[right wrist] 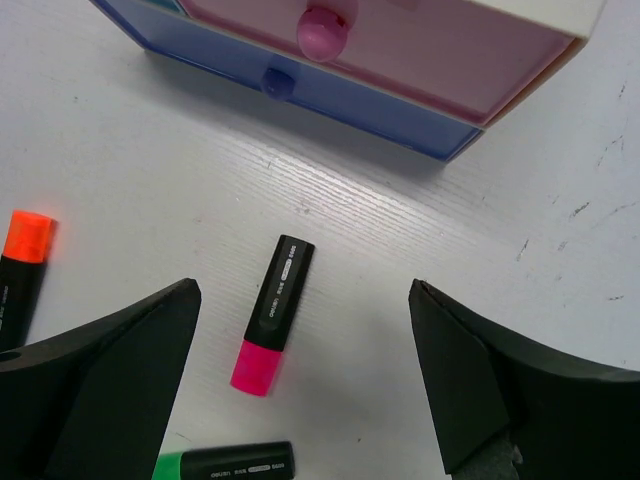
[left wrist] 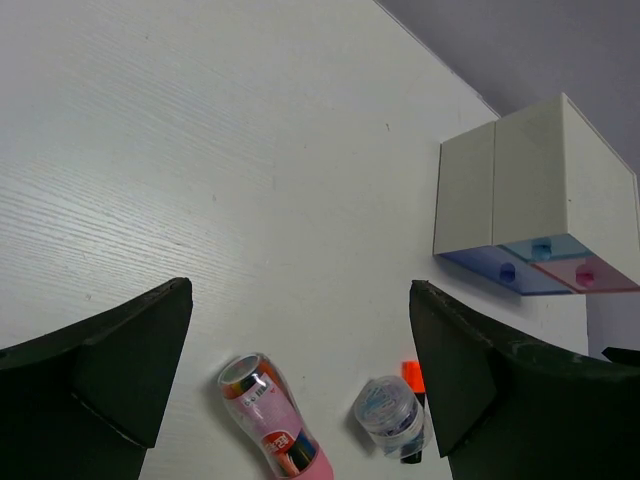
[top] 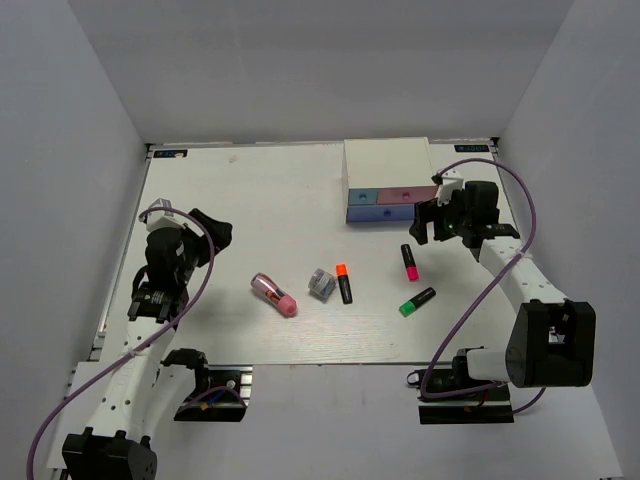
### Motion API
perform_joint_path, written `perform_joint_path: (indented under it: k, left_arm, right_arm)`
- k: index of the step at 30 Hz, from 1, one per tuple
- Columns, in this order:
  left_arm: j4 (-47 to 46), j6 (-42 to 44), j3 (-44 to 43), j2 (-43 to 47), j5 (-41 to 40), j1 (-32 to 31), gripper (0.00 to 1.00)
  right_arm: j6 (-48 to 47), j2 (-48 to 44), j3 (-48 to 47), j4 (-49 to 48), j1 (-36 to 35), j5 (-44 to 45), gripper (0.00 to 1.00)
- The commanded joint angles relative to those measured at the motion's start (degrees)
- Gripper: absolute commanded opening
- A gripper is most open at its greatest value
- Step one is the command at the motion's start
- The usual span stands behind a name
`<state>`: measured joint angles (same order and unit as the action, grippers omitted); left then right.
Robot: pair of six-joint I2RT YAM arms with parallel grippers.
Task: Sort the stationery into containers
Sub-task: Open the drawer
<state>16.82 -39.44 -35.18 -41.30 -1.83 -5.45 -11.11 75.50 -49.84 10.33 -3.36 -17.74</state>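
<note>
The white drawer box [top: 388, 165] stands at the back, its blue and pink drawer fronts [top: 390, 204] shut; it also shows in the left wrist view [left wrist: 530, 190] and the right wrist view [right wrist: 400, 60]. On the table lie the pink-capped highlighter [top: 410, 262] [right wrist: 273, 314], the green-capped highlighter [top: 417, 301] [right wrist: 222, 463], the orange-capped highlighter [top: 344, 283] [right wrist: 22, 262], the grey-blue clear tub [top: 321, 284] [left wrist: 391, 414] and the pink cylinder [top: 274, 294] [left wrist: 274, 420]. My right gripper [top: 428, 225] [right wrist: 300, 390] is open and empty, above the pink highlighter beside the box. My left gripper [top: 205, 240] [left wrist: 300, 380] is open and empty, left of the pink cylinder.
Grey walls close in the white table [top: 250, 200] on three sides. The right arm's purple cable [top: 520, 200] loops near the box's right side. The table's front edge [top: 330, 364] runs just ahead of the arm bases.
</note>
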Motion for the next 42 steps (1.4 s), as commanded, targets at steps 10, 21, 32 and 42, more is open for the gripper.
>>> perform_joint_path:
  k: [10, 21, 32, 42]
  left_arm:
    - [3.1, -3.1, 0.8, 0.8, 0.0, 0.1, 1.00]
    - [3.7, -5.6, 4.9, 3.7, 1.9, 0.1, 0.34]
    - [5.8, -9.3, 5.9, 3.7, 2.6, 0.1, 0.87]
    - [5.8, -9.3, 5.3, 2.5, 2.6, -0.4, 0.90]
  right_arm:
    - [-19.6, -0.2, -5.6, 12.3, -0.3, -13.1, 0.90]
    - [-16.8, 1.4, -6.9, 15.9, -0.2, -19.4, 0.90]
    - [7.5, 4.6, -4.5, -5.1, -7.4, -22.5, 0.57]
    - [34.7, 14.3, -7.4, -16.2, -15.4, -6.5, 0.75]
